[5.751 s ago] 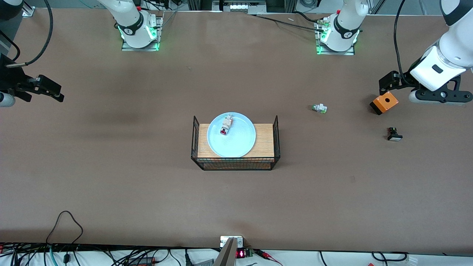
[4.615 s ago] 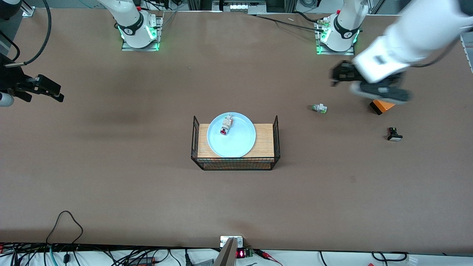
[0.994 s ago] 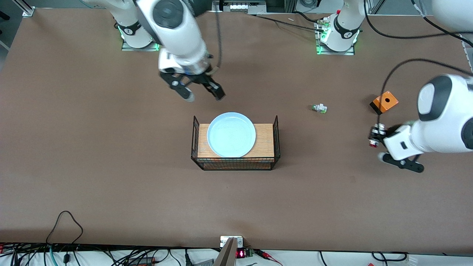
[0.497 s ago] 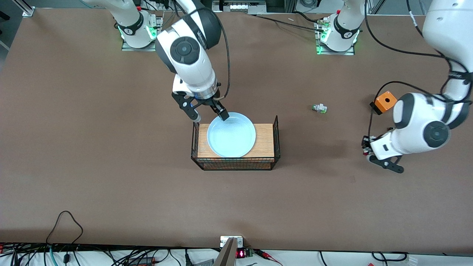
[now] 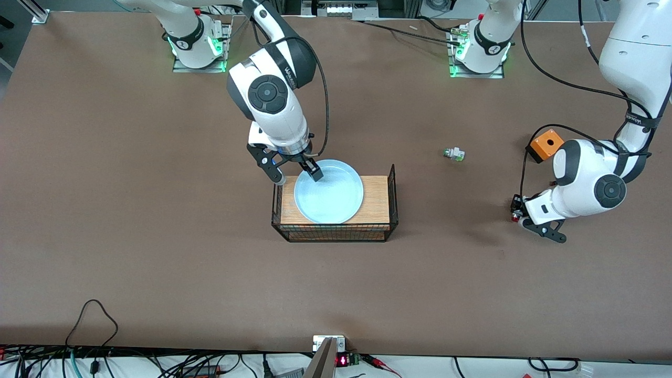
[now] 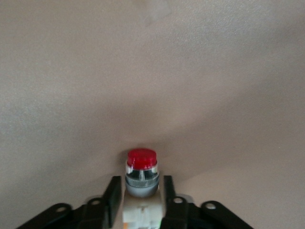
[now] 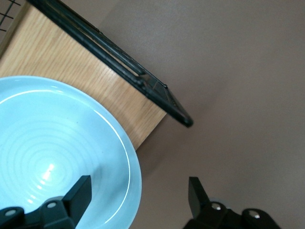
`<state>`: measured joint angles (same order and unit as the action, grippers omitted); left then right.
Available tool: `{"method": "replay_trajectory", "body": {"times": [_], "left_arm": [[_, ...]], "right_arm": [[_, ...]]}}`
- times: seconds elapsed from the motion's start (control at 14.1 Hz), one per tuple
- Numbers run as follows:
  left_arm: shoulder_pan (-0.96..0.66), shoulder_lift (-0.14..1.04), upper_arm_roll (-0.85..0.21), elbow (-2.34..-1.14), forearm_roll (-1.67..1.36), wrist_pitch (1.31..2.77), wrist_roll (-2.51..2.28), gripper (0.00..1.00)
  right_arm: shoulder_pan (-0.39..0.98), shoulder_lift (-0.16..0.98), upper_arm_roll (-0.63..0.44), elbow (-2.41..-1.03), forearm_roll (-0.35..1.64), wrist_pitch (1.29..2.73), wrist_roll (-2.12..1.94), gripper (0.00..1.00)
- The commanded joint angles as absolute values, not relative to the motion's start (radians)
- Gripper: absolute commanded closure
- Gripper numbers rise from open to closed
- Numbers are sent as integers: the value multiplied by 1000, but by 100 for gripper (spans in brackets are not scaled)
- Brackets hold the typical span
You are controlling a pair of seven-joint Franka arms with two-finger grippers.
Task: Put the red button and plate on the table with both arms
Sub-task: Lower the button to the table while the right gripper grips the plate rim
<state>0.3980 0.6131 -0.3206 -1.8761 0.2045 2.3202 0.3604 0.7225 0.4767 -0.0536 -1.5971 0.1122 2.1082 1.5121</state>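
Since half a second ago the right gripper [image 5: 294, 174] has dropped onto the plate [image 5: 329, 192] edge; the left gripper [image 5: 517, 209] has sunk lower and slid slightly toward the rack [image 5: 334, 202].

Right gripper: jaws spread, straddling the plate rim on the side farthest from the front camera, one finger [image 7: 76, 195] inside the bowl, the other [image 7: 199, 194] outside over bare worktop [image 7: 238, 86]. Not clamped.

Left gripper: closed on the red button [image 6: 141, 172], red cap pointing away from the wrist, low over the worktop [image 5: 157, 252] well toward the left arm's end from the rack. Contact with the surface can't be judged.

Plate sits on the rack's wood top, glossy pale blue, round, shallow, faint concentric rings. Rack: light wood-grain board, black wire sides; the raised wire end panel [image 7: 114, 64] runs close by the right gripper's outer finger.

Around, relative to the rack: green-tipped whitish part [image 5: 453, 154] toward the left arm's end, slightly farther from the camera; orange box [image 5: 546, 145] with a round hole, further out the same way. Worktop matte brown, flat.
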Motion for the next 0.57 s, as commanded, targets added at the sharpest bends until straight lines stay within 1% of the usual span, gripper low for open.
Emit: {"method": "replay_trajectory", "body": {"times": [0.0, 0.14, 0.21, 0.36, 0.5], "left_arm": [[406, 578, -347, -1864, 232, 2277, 359, 0], [400, 528, -382, -1809, 221, 2141, 350, 0], [400, 509, -421, -1751, 218, 2040, 342, 0], [400, 497, -486, -1607, 216, 1822, 257, 0], [399, 497, -567, -1452, 221, 1586, 133, 0]], "right_arm": [[719, 486, -51, -1586, 112, 2112, 1528, 12], [719, 491, -51, -1586, 112, 2123, 1528, 16], [718, 492, -51, -1586, 112, 2125, 1528, 16], [716, 497, -51, -1586, 110, 2126, 1526, 22], [716, 505, -51, -1586, 110, 2141, 1526, 32]]}}
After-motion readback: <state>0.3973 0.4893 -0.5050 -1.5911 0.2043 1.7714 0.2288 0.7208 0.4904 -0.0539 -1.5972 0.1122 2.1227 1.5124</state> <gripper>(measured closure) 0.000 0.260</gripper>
